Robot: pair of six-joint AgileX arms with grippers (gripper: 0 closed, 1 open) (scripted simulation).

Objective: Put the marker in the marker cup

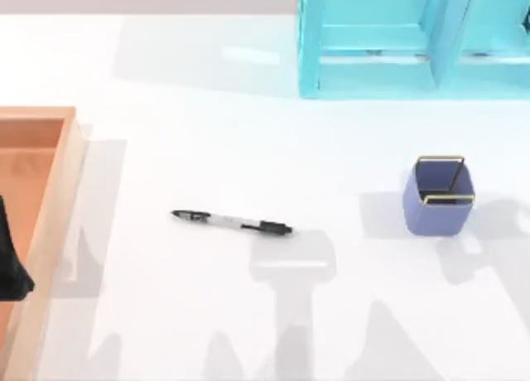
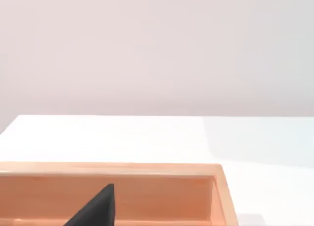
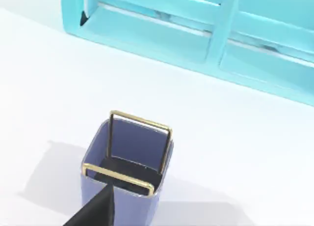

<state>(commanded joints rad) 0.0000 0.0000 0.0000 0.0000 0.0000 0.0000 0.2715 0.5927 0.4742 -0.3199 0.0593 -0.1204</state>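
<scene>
The left gripper (image 1: 12, 269) hangs over the wooden tray (image 1: 50, 224) at the table's left edge; whether its fingers are spread cannot be told. The marker (image 1: 232, 222) lies flat on the white table (image 1: 207, 132), well to that gripper's right. Farther right stands the marker cup (image 1: 437, 195), upright, with the right gripper (image 3: 95, 211) clear of it. Beyond sits a turquoise shelf (image 1: 373, 50).

Turquoise shelf (image 1: 373, 41) at table's far right, upright dividers splitting it into compartments. Shallow wooden tray (image 1: 50, 190) at left edge, raised rim. White table (image 1: 248, 149) under both, well apart.
</scene>
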